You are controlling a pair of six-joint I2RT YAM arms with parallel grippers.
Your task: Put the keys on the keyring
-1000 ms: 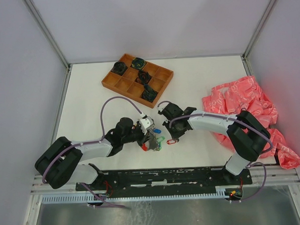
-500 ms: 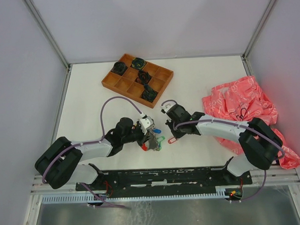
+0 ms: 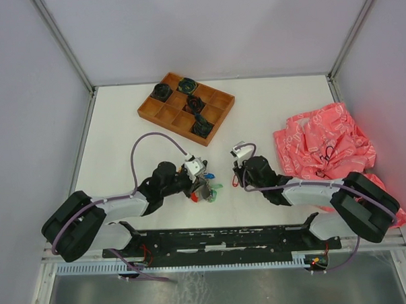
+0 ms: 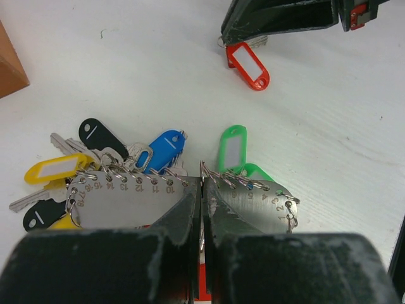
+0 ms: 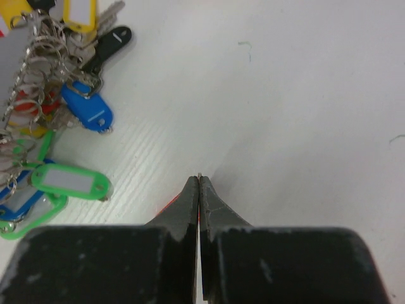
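My left gripper is shut on the keyring, gripping its grey numbered metal plate. A bit of the ring's red part shows between the jaws. Several keys hang from the plate on small wire loops, with green, blue, yellow and black tags. My right gripper is shut on a key with a red tag and holds it just right of the bunch. In the right wrist view only a red sliver shows under the jaws. The bunch lies to their left.
A wooden compartment tray with dark coiled bundles stands at the back, left of centre. A crumpled pink plastic bag lies at the right edge, close to my right arm.
My right arm has swung its wrist round toward the near side, closing its jaws on the red-tagged key and shifting it slightly right. My left gripper has barely moved.
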